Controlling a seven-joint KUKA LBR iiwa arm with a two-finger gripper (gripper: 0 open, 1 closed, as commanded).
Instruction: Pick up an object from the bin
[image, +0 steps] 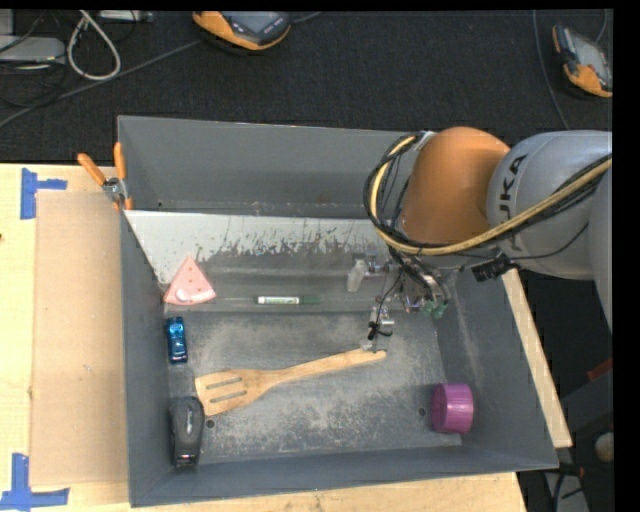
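Observation:
My gripper (379, 328) hangs in the middle right of the bin, just above the handle end of a wooden slotted spatula (280, 378). The spatula lies flat and slanted, its handle tip right under the gripper and its slotted blade down to the left. A thin green and white pen (278, 299) lies to the gripper's left along the foot of the back wall. A purple cylinder (452, 408) rests on the floor at the front right, apart from the gripper.
A pink triangular piece (188, 284) sits in the back left corner. Below it lies a small blue toy car (177, 340), and a black rounded object (186, 430) sits at the front left. The arm's orange cover and cables overhang the back right.

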